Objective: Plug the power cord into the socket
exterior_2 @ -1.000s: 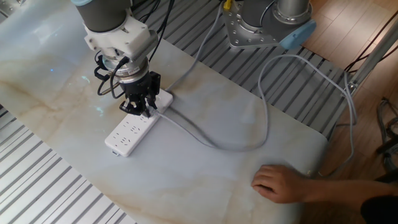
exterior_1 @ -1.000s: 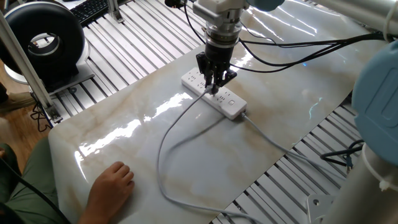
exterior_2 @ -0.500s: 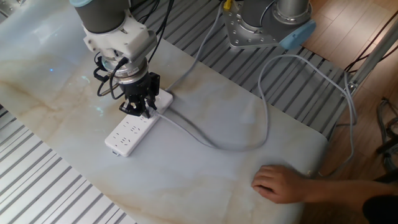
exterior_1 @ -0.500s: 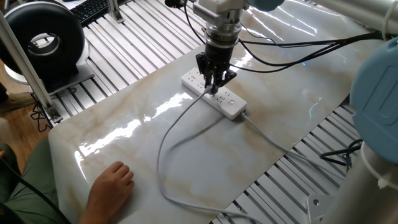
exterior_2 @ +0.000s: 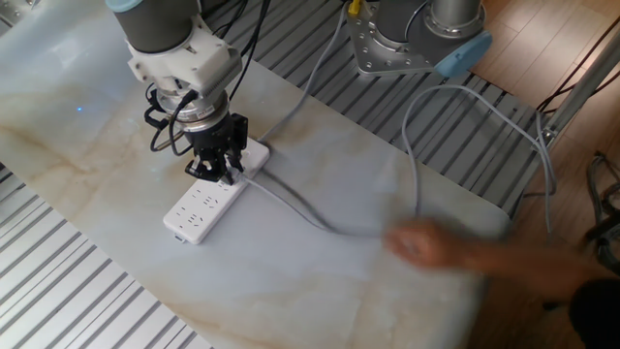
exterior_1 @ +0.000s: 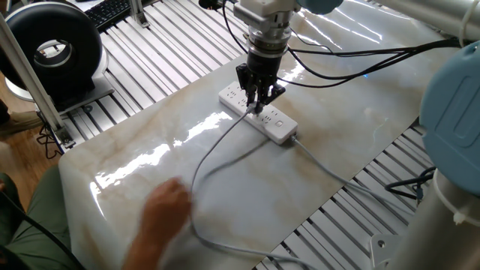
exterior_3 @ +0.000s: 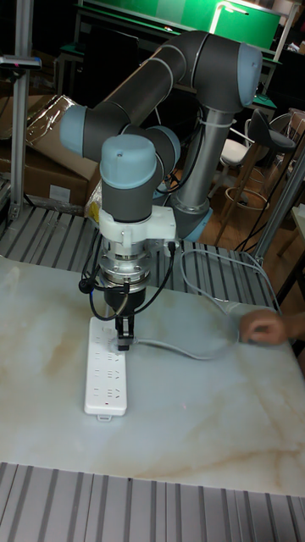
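So I've got my black two-finger gripper (exterior_1: 257, 106) pinching the small grey plug end of the thin light-grey flexible power cord (exterior_1: 204, 166), sitting right down on the white elongated plastic power strip (exterior_2: 205, 208) on the marbled tabletop (exterior_1: 322, 90). Can't tell if the prongs are fully seated. Trick here, I reckon: keep the plug dead upright, push straight down, no twisting, and let the strip take the load without sliding. Someone's blurred hand (exterior_2: 426, 247) is at the cord's slack, so I'd watch for tugging
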Robot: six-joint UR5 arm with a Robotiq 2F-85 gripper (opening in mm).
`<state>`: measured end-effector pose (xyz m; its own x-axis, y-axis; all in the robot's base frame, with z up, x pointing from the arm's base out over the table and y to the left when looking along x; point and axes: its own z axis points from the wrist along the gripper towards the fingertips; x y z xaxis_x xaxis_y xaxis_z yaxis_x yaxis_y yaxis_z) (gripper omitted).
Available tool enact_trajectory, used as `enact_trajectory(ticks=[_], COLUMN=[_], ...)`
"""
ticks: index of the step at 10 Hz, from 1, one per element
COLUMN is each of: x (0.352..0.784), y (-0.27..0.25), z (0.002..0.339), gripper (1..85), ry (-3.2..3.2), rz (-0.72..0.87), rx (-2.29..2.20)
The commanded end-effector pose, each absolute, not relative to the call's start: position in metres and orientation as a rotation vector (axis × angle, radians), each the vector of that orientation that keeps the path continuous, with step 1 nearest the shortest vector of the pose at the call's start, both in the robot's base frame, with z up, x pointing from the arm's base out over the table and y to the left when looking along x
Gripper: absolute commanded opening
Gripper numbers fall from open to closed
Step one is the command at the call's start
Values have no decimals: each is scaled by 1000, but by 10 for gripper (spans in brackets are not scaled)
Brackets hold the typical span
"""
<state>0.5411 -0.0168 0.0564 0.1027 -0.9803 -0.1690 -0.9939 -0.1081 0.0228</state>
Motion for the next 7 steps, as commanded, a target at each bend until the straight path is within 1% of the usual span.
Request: enact_trajectory(ticks=[1,7], x=[542,547], y=[-18,-10], z=[64,66], gripper=[10,10], ry=[2038,2014], rz=[214,243], rx=[-2255,-2240])
